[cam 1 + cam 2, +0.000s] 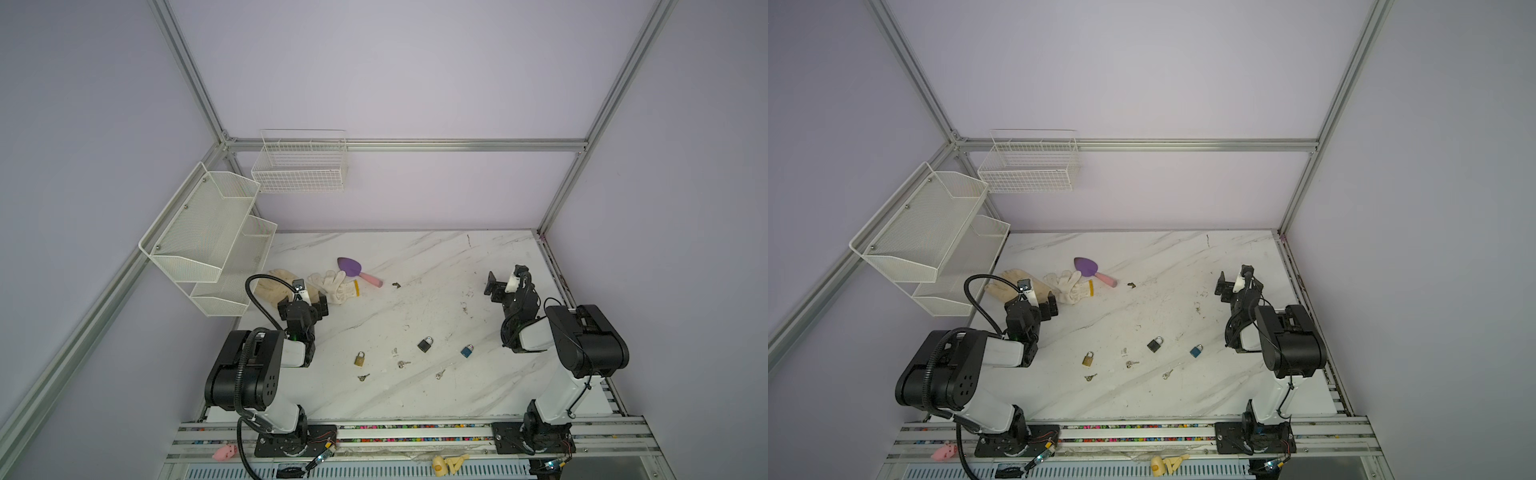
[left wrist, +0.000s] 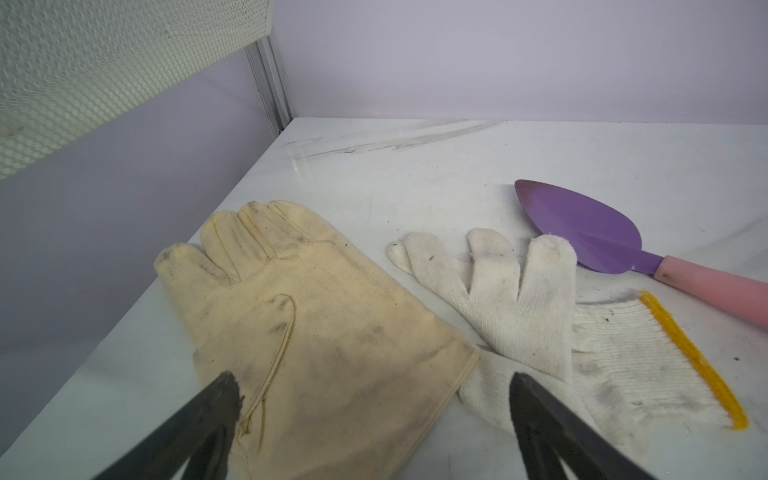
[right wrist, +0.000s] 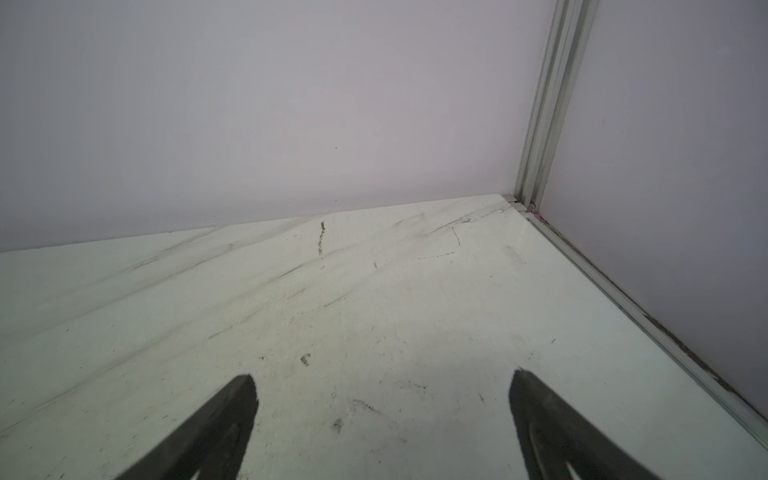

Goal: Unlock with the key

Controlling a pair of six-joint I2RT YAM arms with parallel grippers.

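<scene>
top views both show the job not begun: gold lock (image 1: 360, 359), black lock (image 1: 425, 344) and blue lock (image 1: 467, 350) lie toward the near edge of the desk (image 1: 415, 266), shackles seemingly closed. three keys (image 1: 402, 364) lie loose beside them, none in a lock. left tool (image 2: 374, 386) hangs spread over gloves (image 2: 316, 324) by the left edge, and right tool (image 3: 382, 382) hangs spread over bare desk by the right edge (both empty). everything is left, i judge: take a key, steady its lock, insert, turn.

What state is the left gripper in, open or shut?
Open. On the left gripper the jaws stand wide apart in its wrist view, above the cream glove, gripping nothing.
</scene>
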